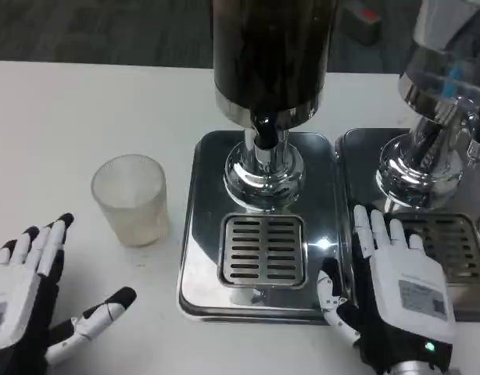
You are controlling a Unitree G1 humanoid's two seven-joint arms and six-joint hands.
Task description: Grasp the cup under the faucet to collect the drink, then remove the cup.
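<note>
Resting low at the table's (68, 117) near left corner, the left hand (25, 301) lies released with its fingers spread and its thumb stuck out to the side, holding nothing, and the cup (131, 199) stands upright on the white top just beyond those fingertips, apart from them and beside the left edge of the silver tray (195, 234) rather than on it. Further right the dark drink dispenser (267, 55) rises over its faucet (262, 129) and the slotted grille (263, 250), which is bare. On the far right the right hand (396, 285) lies flat and released, fingers straight, across the seam between that tray and a second tray (357, 148) carrying another dispenser (443, 86).
</note>
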